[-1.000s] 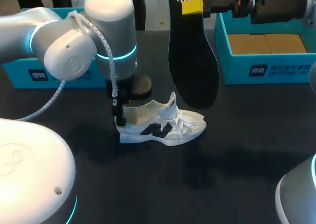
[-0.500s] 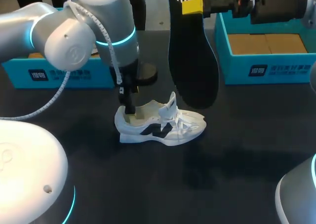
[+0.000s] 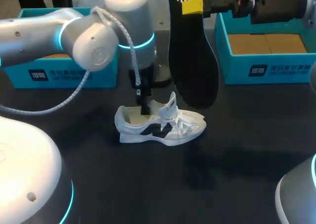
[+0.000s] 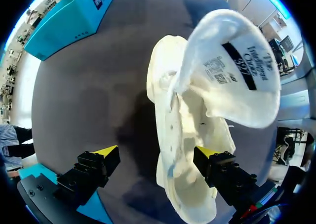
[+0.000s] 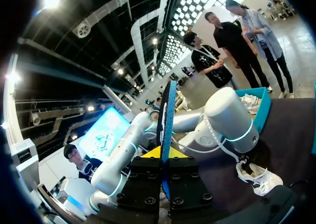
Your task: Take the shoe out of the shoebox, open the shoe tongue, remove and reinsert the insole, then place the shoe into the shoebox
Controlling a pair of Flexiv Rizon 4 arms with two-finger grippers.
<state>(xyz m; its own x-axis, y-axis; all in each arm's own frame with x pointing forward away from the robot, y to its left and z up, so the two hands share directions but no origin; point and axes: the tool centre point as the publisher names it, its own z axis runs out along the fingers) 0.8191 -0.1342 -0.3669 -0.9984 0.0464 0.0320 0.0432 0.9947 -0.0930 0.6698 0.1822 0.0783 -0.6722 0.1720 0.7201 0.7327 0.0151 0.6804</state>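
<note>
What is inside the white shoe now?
Inside the shoe only pale bare lining shows; the black insole hangs in the right gripper. The raised tongue hides the toe end.

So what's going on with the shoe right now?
The right tool is shut on the black insole and holds it up in the air, clear of the shoe. The white shoe stands on the table, out of the box, tongue raised. The left tool is open at the shoe's opening, one finger over the shoe, the other beside it. The insole is not yet back in.
</note>
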